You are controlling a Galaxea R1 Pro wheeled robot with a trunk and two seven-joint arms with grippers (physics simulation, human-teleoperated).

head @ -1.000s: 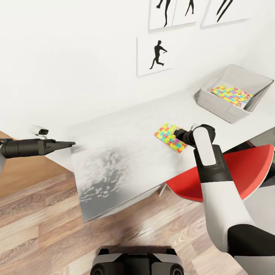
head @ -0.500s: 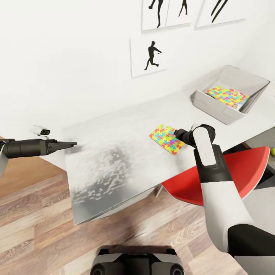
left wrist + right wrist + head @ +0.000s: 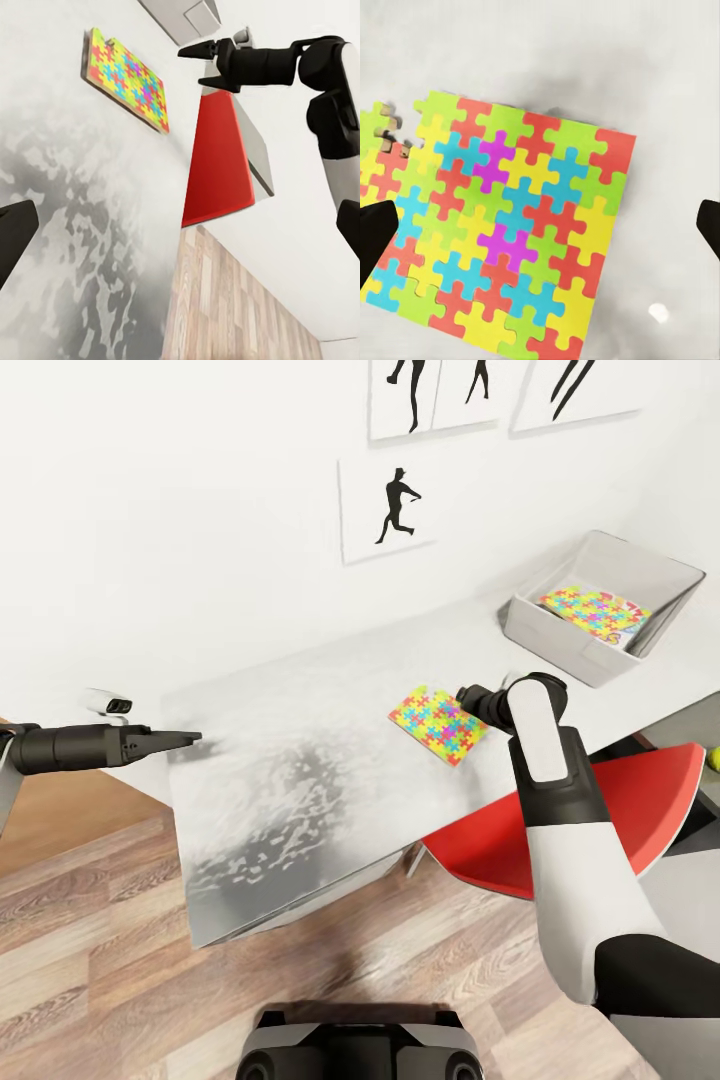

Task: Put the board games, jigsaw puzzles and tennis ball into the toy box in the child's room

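Note:
A multicoloured jigsaw puzzle (image 3: 437, 724) (image 3: 126, 79) (image 3: 502, 232) lies flat on the pale table (image 3: 300, 760). My right gripper (image 3: 462, 700) (image 3: 201, 64) (image 3: 540, 232) hovers open at its right edge, fingers spread to either side and nothing between them. At the back right stands the grey toy box (image 3: 560, 635) with another jigsaw puzzle (image 3: 595, 610) inside. A small yellow-green tennis ball (image 3: 714, 759) peeks in at the head view's right edge. My left gripper (image 3: 185, 738) is held open beside the table's left end, holding nothing. The bed is out of view.
A red chair (image 3: 610, 810) (image 3: 217, 165) is tucked under the table's front edge, below my right arm. The white wall behind carries black silhouette pictures (image 3: 390, 505). A small white device (image 3: 108, 704) sits near the table's left end. Wood-plank floor (image 3: 120, 960) lies in front.
The camera shifted a little rightward early on. My right gripper has lifted slightly and edged toward the puzzle's right edge. The left arm and the puzzle have stayed put.

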